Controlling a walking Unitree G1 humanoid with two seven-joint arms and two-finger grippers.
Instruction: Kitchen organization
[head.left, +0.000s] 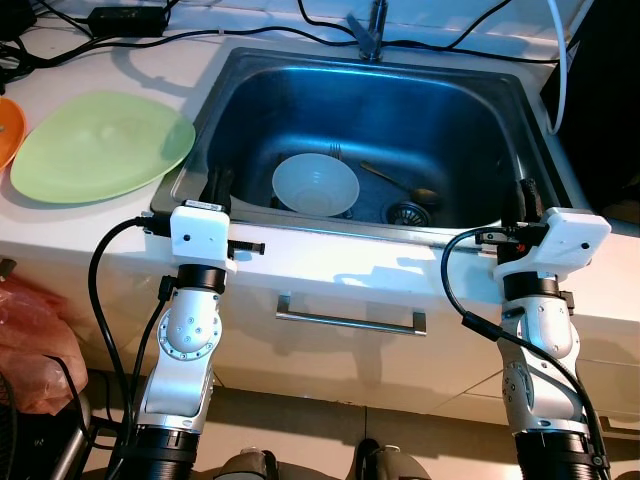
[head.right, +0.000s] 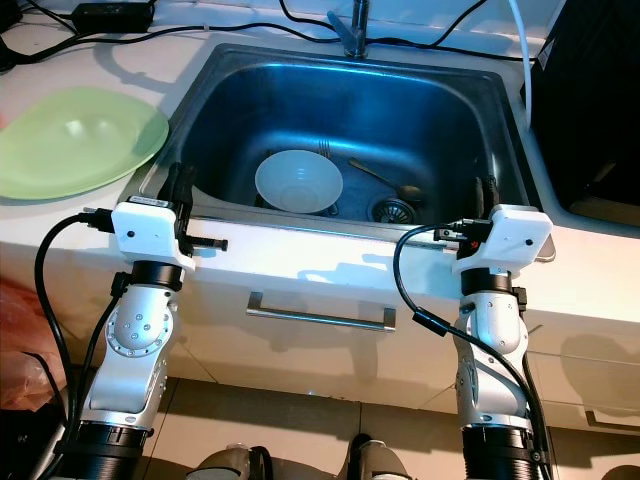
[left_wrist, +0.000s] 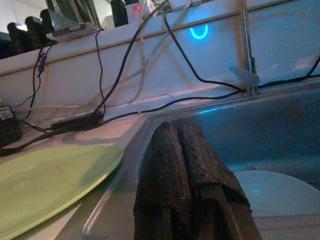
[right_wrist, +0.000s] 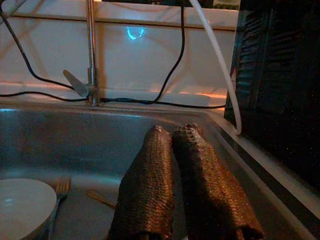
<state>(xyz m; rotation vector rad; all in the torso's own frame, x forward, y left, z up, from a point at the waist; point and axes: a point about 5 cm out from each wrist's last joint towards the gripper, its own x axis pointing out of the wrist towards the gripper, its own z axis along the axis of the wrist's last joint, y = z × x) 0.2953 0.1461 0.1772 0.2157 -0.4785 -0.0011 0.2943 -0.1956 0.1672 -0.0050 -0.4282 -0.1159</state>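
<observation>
A white bowl (head.left: 315, 184) lies in the steel sink (head.left: 250, 90), with a fork (head.left: 336, 151) behind it and a spoon (head.left: 400, 184) beside the drain (head.left: 408, 212). A light green plate (head.left: 100, 145) rests on the counter left of the sink. My left gripper (head.left: 217, 185) is shut and empty, held at the sink's front left corner; its fingers (left_wrist: 180, 165) press together. My right gripper (head.left: 524, 197) is shut and empty too, over the sink's front right edge, with its fingers (right_wrist: 170, 175) touching.
A tap (head.left: 370, 30) stands behind the sink, and black cables (head.left: 130, 20) run along the back of the counter. An orange plate (head.left: 8, 128) peeks in at the far left. A drawer handle (head.left: 350, 320) sits below the sink front. A dark appliance (head.left: 605, 90) stands at the right.
</observation>
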